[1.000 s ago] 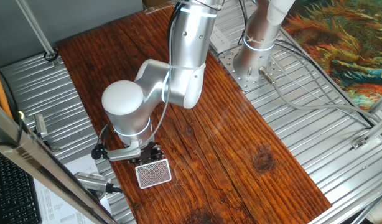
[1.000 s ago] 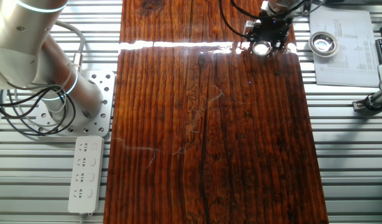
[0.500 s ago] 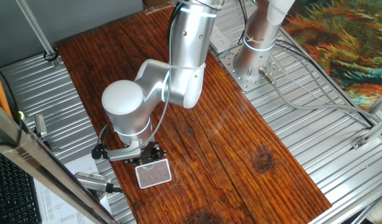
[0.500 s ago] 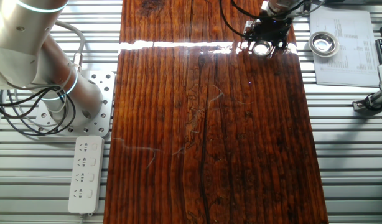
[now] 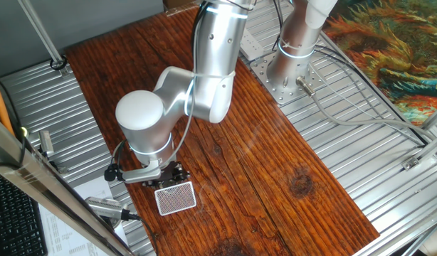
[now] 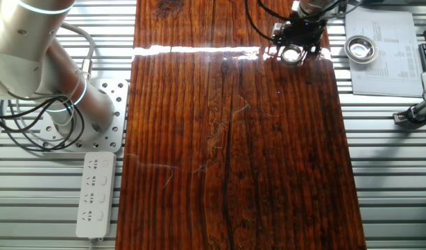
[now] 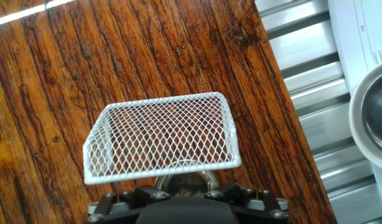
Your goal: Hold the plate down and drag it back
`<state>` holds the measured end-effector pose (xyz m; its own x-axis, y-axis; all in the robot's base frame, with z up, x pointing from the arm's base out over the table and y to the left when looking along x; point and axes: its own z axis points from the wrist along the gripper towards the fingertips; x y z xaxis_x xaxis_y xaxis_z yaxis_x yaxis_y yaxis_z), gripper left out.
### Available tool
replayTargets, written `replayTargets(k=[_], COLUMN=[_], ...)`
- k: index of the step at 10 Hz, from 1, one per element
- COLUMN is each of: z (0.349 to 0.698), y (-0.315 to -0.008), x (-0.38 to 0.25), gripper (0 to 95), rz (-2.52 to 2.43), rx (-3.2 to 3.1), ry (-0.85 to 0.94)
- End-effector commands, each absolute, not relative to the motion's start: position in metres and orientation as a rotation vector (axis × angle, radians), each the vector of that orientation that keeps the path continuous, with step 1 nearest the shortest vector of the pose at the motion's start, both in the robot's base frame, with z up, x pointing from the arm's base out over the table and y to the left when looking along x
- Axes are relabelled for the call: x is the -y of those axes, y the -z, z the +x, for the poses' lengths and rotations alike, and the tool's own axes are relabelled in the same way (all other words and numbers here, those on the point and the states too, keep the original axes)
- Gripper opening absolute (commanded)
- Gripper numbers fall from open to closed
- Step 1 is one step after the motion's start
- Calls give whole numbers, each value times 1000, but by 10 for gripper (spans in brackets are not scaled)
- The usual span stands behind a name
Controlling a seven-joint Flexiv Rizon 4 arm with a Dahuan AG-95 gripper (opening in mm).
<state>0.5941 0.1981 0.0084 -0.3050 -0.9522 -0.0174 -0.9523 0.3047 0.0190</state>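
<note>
The plate is a small shiny silver disc; in the hand view only its upper rim shows, just above the black gripper body at the bottom edge. In the other fixed view the plate glints directly under my gripper near the wooden board's far right corner. In one fixed view my gripper hangs low over the board and hides the plate. My fingers are covered by the gripper body, so their state does not show.
A white wire-mesh basket lies just ahead of the gripper, also seen as the basket near the board's edge. A metal bowl rests on paper off the board. My arm's base stands behind.
</note>
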Motion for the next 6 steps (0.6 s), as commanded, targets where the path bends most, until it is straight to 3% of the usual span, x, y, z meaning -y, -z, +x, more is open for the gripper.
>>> replayTargets(k=[1, 6], z=[593, 589], y=[-7, -5], x=[-198, -196], gripper=[760, 760], rz=[-1847, -1832], rx=[-2537, -2545], ry=[-39, -37])
